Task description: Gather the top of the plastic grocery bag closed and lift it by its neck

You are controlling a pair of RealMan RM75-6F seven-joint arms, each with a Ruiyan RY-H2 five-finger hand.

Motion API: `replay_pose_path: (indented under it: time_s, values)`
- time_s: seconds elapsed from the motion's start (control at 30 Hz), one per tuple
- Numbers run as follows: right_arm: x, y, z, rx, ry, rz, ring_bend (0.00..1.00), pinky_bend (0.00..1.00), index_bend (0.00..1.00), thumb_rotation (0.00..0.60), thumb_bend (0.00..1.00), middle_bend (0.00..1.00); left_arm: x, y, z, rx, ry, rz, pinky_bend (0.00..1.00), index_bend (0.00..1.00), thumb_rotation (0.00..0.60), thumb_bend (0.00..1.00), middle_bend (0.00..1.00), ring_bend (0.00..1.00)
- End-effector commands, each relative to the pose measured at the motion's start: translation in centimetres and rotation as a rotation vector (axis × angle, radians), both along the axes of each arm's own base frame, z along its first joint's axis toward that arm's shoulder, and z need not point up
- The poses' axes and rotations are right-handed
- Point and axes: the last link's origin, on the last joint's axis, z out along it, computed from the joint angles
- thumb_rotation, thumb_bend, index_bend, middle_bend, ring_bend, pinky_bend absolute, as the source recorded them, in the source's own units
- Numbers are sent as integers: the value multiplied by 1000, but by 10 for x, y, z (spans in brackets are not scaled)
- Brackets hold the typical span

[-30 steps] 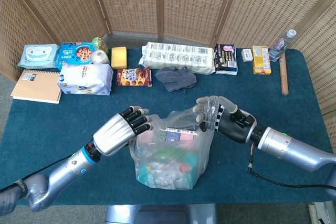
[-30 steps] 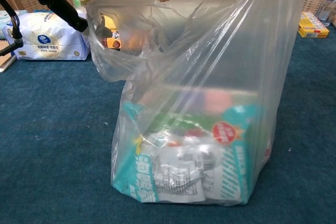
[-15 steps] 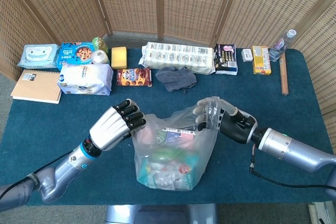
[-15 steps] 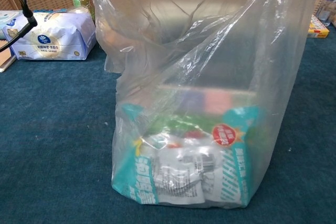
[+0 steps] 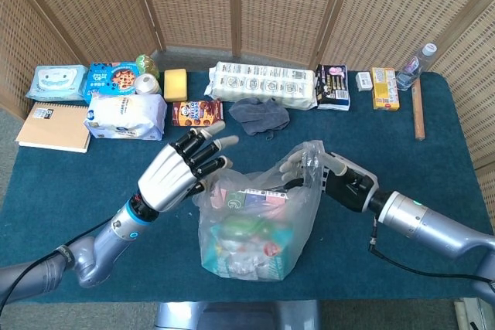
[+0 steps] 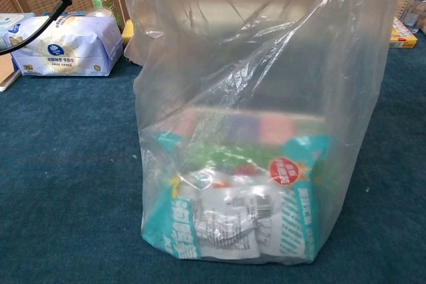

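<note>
Near the front edge of the surface [image 5: 46, 183], centre: thin, clear, crinkled plastic grocery bag [image 5: 251, 226] full of soft packets, mouth not yet gathered. Left hand [image 5: 182, 171] now lifting the left rim, fingers spread. Right hand [image 5: 321, 171] still pinching the far rim. Beyond, a boxy biscuit pack [image 5: 197, 113].

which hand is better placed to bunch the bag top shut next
Probably the right hand: it already holds the far rim of the plastic bag, fingers in the film. The left hand holds the bag's left rim with fingers spread, so it would have to close first.
</note>
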Motion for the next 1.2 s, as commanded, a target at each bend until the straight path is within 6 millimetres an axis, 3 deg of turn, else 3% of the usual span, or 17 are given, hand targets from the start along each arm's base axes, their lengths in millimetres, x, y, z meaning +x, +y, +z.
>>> replay_pose_path:
  time_s: [0.03,0.43,1.2]
  values:
    - [-1,2,-3,-19,13,-2,317,270,380,320,134,354,5,1,2,11,-7,-8,222,371,600,121,196,44]
    - [-5,7,-8,-66,44,48,305,215,380,117,111,352,27,13,12,54,-14,-26,216,369,600,120,196,41]
    - [27,4,-24,-70,13,80,309,211,380,111,110,367,65,22,16,104,26,-85,215,366,600,116,196,41]
